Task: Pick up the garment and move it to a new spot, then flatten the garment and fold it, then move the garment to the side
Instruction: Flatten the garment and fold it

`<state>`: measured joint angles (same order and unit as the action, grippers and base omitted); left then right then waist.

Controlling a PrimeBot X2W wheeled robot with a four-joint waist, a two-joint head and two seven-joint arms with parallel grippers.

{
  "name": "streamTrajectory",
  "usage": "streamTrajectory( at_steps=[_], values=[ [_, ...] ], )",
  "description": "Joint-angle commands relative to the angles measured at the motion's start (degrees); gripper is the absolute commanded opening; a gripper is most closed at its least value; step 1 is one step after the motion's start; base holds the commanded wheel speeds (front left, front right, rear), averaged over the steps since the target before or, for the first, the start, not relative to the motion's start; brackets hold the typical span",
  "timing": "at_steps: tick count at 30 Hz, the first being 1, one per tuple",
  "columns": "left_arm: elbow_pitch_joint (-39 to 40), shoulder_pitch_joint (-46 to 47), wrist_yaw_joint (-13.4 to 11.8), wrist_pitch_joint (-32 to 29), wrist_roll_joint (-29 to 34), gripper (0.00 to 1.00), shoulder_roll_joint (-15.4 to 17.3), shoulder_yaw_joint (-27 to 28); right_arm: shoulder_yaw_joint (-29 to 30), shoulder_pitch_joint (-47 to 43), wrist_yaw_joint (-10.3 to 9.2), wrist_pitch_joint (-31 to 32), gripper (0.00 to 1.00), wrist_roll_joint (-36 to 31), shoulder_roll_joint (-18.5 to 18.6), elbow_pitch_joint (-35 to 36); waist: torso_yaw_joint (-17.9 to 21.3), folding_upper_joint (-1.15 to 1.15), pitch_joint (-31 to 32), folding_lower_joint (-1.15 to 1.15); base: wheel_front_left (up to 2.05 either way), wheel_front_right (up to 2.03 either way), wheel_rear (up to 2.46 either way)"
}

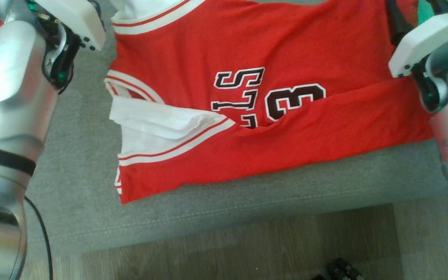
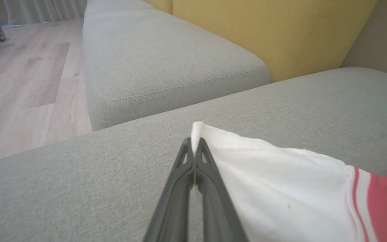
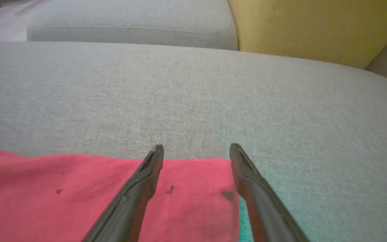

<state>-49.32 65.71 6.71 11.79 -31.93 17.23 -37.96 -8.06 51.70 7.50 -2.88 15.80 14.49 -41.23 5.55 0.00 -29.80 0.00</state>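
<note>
The garment [image 1: 247, 116] is a red jersey with white trim and dark lettering, lying partly folded on the grey sofa seat [image 1: 247, 202]. In the left wrist view my left gripper [image 2: 195, 143] is shut on a white corner of the garment [image 2: 281, 188], and the tip of the cloth sticks out past the fingertips. In the right wrist view my right gripper [image 3: 197, 149] is open, its fingers spread over the red corner of the garment [image 3: 62, 195] where the edge meets bare cushion. My silver forearms frame the garment at left and right in the head view.
A second grey cushion [image 2: 163, 57] and a yellow backrest [image 2: 264, 30] lie beyond the seat. Wooden floor [image 1: 247, 249] runs below the sofa's front edge, with a small dark object [image 1: 342, 270] on it. A black cable [image 1: 43, 233] hangs by my left arm.
</note>
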Motion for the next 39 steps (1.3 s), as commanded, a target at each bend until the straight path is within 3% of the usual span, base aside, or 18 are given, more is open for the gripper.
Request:
streamTrajectory(
  at_steps=[1, 16, 17, 18, 19, 33, 39],
  values=[
    [1.8, 1.5, -0.7, 0.8, -0.1, 0.00, 1.8, 1.7, -1.4, 2.0, -0.01, 0.8, 1.00, -0.4, 1.6, -1.2, -1.0, 0.00, -0.3, 0.00, 0.00, 0.00, 0.00],
    [1.0, 3.4, -0.6, 1.5, 0.0, 0.00, 0.9, 0.6, -5.9, 11.2, -0.01, 2.5, 1.00, 1.9, 2.3, -16.5, -1.4, 0.00, -2.2, 0.00, 0.00, 0.00, 0.00],
    [0.8, 3.5, -0.7, 1.5, 0.0, 0.00, 0.9, 0.6, -6.4, 11.5, -0.01, 2.7, 0.83, 2.3, 2.2, -17.2, -1.4, 0.00, -2.3, 0.00, 0.00, 0.00, 0.00],
    [0.6, 3.6, -0.8, 1.6, 0.0, 0.00, 0.9, 0.6, -6.7, 11.7, -0.01, 2.7, 0.04, 2.6, 2.2, -17.8, -1.5, 0.00, -2.3, 0.00, 0.00, 0.00, 0.00],
    [0.5, 3.6, -0.9, 1.6, 0.0, 0.00, 0.9, 0.6, -7.1, 11.9, -0.01, 2.6, 0.00, 2.7, 2.4, -18.4, -1.5, 0.00, -2.3, 0.00, 0.00, 0.00, 0.00],
    [-0.3, 2.8, -2.3, 2.8, -0.5, 0.00, 0.9, 1.7, -9.7, 13.1, -0.01, -7.3, 0.00, 0.9, 4.3, -22.8, -1.4, 0.00, -0.6, 0.00, 0.00, 0.00, 0.00],
    [1.0, 0.8, -2.4, 3.1, -1.1, 0.00, 1.0, 3.1, -9.9, 11.6, -0.01, -11.2, 0.00, 1.6, 4.0, -20.8, -1.8, 0.00, 0.9, 0.00, 0.00, 0.00, 0.00]
  ],
)
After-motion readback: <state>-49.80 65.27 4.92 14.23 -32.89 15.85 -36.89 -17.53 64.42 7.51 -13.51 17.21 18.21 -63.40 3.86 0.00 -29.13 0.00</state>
